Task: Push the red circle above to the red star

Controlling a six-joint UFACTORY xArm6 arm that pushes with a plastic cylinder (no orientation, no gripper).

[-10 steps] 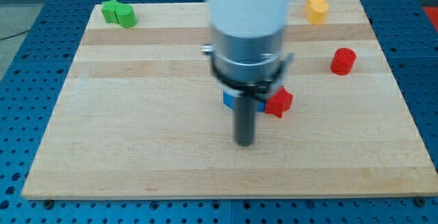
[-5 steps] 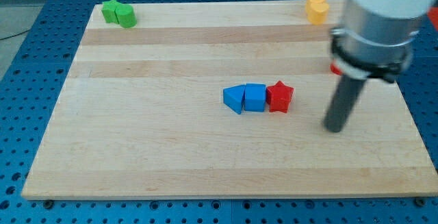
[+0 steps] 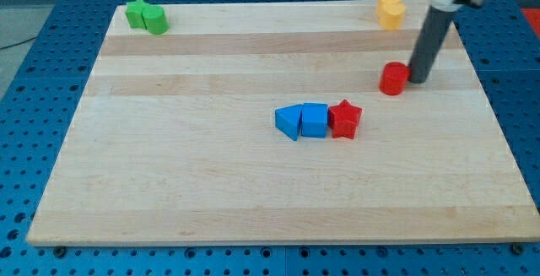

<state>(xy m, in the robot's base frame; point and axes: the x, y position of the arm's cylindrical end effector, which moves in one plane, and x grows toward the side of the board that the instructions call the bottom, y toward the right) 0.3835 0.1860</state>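
Note:
The red circle (image 3: 392, 79) lies on the wooden board at the view's upper right. My tip (image 3: 418, 80) touches its right side. The red star (image 3: 344, 119) sits near the board's middle, below and to the left of the red circle, with a gap between them. The star touches the right side of a blue square block (image 3: 315, 120).
A blue triangle (image 3: 288, 122) sits against the blue square's left side. Two green blocks (image 3: 146, 15) lie at the board's top left corner. Yellow blocks (image 3: 390, 8) lie at the top right, above the tip. The board's right edge (image 3: 489, 116) is close to the tip.
The rod swung from the board's middle to the right, then up to the red circle's right side. The red circle has slid left, from about x 502 to x 465.

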